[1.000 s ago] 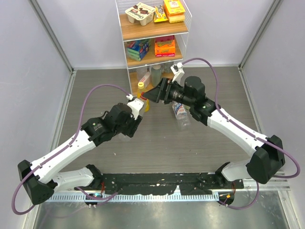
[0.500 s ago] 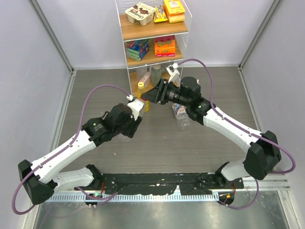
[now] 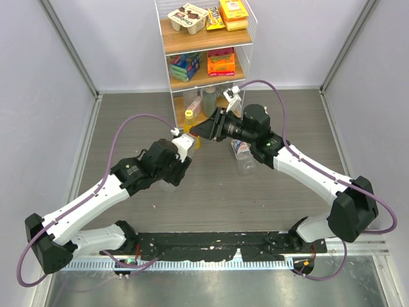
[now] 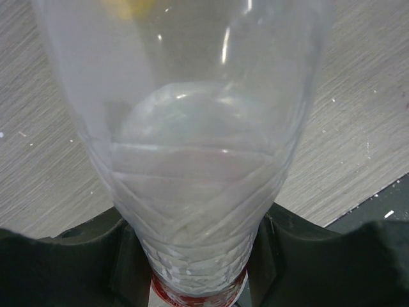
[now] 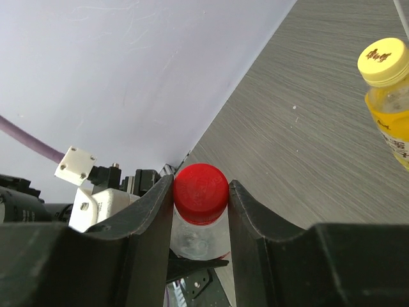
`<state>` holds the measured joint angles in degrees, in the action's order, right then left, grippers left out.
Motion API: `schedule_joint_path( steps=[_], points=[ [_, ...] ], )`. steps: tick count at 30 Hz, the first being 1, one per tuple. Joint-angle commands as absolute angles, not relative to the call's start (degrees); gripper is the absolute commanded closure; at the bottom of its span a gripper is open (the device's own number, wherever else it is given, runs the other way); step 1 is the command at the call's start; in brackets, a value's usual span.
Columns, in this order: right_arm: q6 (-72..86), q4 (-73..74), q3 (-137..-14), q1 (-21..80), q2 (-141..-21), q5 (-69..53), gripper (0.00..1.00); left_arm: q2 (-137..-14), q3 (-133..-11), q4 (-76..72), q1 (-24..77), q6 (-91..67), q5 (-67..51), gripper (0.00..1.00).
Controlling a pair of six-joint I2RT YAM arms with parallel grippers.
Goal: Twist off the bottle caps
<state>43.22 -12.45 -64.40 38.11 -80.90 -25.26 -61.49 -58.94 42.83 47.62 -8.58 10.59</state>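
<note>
Red cap (image 5: pixel 200 193), round and smooth, sits pinched between the closed right fingers (image 5: pixel 153 230) atop a clear bottle (image 4: pixel 192 192), which the left fingers (image 4: pixel 284 256) clamp near its red label above the table (image 4: pixel 358 128).

Three bottles (image 4: pixel 198 192) (image 5: pixel 390 121) (image 3: pixel 241 152); two caps (image 5: pixel 200 192) (image 5: pixel 382 61) (red, yellow), possibly third; two arms (image 3: pixel 96 198) (image 3: pixel 307 169).

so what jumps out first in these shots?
The red cap pinched in the right tool, mid-table in front of the rack. Its clear bottle is clamped by the left tool and fills the left wrist view. A juice bottle with a yellow cap stands apart, off to one side.
</note>
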Motion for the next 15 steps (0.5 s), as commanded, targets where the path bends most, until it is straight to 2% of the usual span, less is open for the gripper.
schedule_joint_path(
  steps=[1, 7, 15],
  points=[
    [40.96, -17.92, -63.55, 38.41, -76.21, -29.79, 0.98, -62.31, -61.87, 43.76, 47.55, -8.79, 4.41, 1.00],
    [37.62, -20.04, -62.23, 38.41, -72.52, -36.64, 0.98, -60.30, -63.10, 44.12, 47.64, -8.61, -3.50, 1.00],
    [33.40, -22.05, -61.08, 38.41, -67.94, -46.57, 0.98, -55.91, -64.07, 41.23, 47.64, -8.70, -23.80, 1.00]
  ],
)
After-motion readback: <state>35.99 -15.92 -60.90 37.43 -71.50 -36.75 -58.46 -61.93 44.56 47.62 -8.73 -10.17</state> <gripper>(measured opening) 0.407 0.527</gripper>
